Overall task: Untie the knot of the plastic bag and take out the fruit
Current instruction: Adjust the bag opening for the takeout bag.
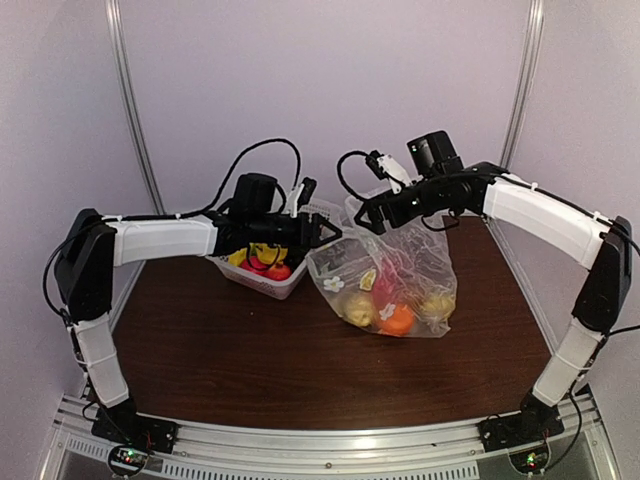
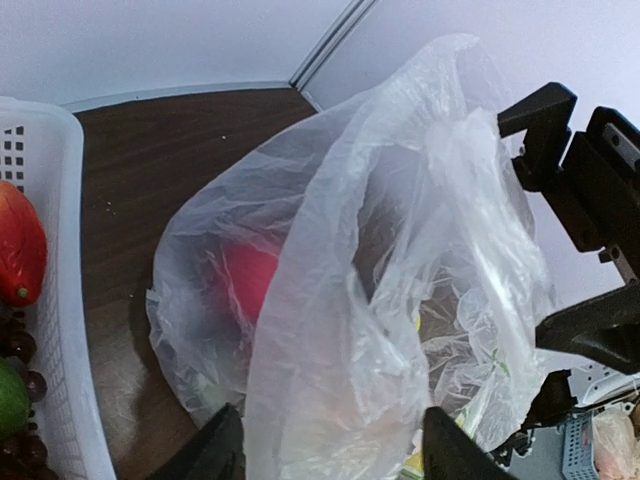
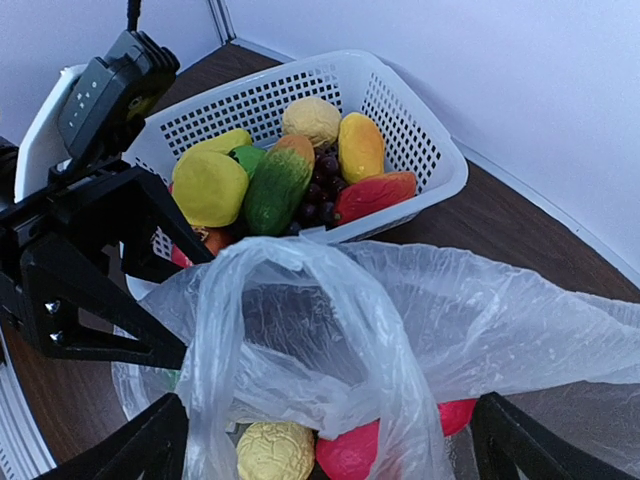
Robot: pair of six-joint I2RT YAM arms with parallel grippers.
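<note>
The large transparent crinkly plastic bag (image 1: pixel 395 270) printed with small white flowers stands on the dark brown wooden table (image 1: pixel 250 350), just right of the white lattice plastic basket (image 3: pixel 412 128), which is full of other toy produce. Inside the bag, at the bottom, lies the fruit: an orange round one (image 1: pixel 397 319), a red one (image 1: pixel 383 290), a brownish-yellow one (image 1: pixel 358 308) and a yellow-green one (image 1: pixel 437 303). Both arms meet at the bag's raised top. The left gripper (image 1: pixel 328 232) reaches in from the basket side, its black fingers (image 2: pixel 215 450) apart with a tall fold of clear film standing between them; whether the pads touch the film cannot be told. The right gripper (image 1: pixel 366 218) faces it from the other side, its fingers (image 3: pixel 140 445) spread wide on either side of a looped handle of film. The two tools are near each other but not touching. There is no knot in the bunched film.
</note>
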